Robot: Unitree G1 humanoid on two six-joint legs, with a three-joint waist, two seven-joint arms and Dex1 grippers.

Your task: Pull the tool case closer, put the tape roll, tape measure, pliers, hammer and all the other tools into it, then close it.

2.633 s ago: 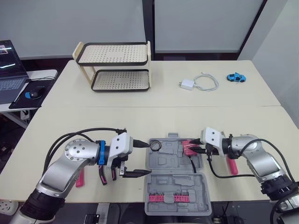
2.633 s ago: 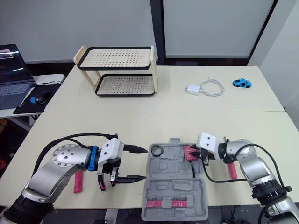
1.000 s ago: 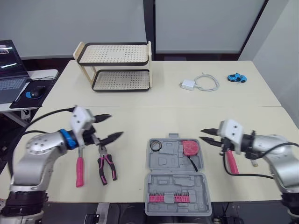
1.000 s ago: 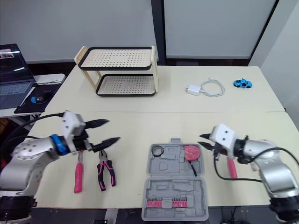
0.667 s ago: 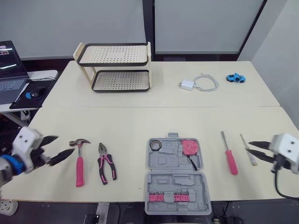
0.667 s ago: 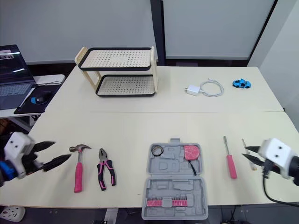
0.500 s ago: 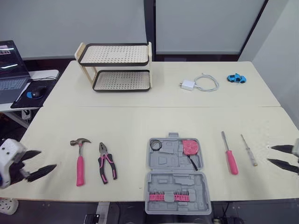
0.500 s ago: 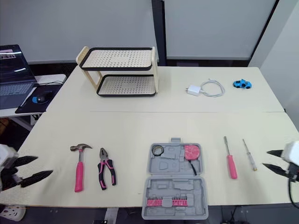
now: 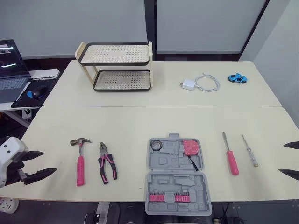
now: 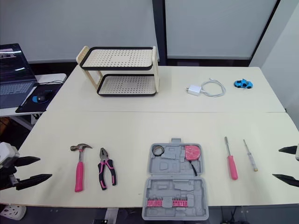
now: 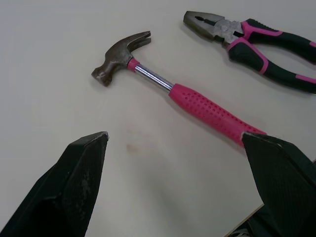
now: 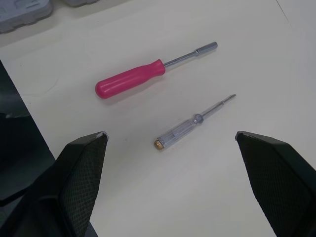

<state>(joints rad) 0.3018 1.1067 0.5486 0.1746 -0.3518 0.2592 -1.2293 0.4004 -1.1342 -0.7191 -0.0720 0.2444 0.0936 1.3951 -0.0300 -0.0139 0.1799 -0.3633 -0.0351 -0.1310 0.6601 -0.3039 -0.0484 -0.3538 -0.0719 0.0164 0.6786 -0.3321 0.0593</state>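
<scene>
The grey tool case (image 9: 175,161) lies open near the table's front edge, its lid (image 9: 177,191) toward me with a pink bit strip. A small tape roll (image 9: 155,145) and a pink tape measure (image 9: 189,147) sit in the case. Left of the case lie the pink-handled hammer (image 9: 79,161) and the pliers (image 9: 107,163). To its right are a pink screwdriver (image 9: 230,157) and a thin clear screwdriver (image 9: 248,150). My left gripper (image 9: 46,162) hangs open at the table's left front corner, facing the hammer (image 11: 182,96). My right gripper (image 9: 283,158) is open at the right edge, facing both screwdrivers (image 12: 133,79).
A two-tier perforated rack (image 9: 117,65) stands at the back left. A white charger with its cable (image 9: 196,84) and a blue toy car (image 9: 237,77) lie at the back right. A laptop (image 9: 9,70) and mouse (image 9: 36,91) sit on a side table to the left.
Both arms have drawn back from beside the case to the table's left and right edges. The right gripper's jaws have spread wide. The tools have not moved.
</scene>
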